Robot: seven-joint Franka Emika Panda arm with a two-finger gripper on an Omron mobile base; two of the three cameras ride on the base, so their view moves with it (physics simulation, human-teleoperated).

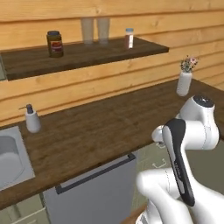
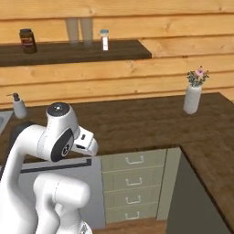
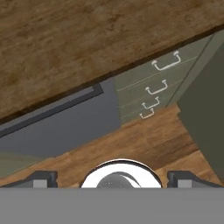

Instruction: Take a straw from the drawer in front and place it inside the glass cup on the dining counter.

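A stack of several pale green drawers (image 2: 132,161) sits shut under the dark wood countertop (image 2: 137,121), each with a small silver handle. The hand view looks down on the same drawer fronts (image 3: 144,75) at upper right. My gripper (image 3: 113,180) hangs above the floor in front of the counter, left of the drawers, and is open, its two dark fingertips (image 3: 43,178) wide apart with nothing between them. In the right base view my white hand (image 2: 86,142) juts out in front of the counter edge. The straw is hidden. The glass cup and the dining counter are out of view.
A grey dishwasher panel (image 1: 96,192) with a long dark bar stands left of the drawers. On the counter are a sink (image 1: 8,157), a soap dispenser (image 1: 32,119) and a white flower vase (image 2: 193,98). A wall shelf (image 1: 87,54) carries a jar, two tall glasses and a small bottle.
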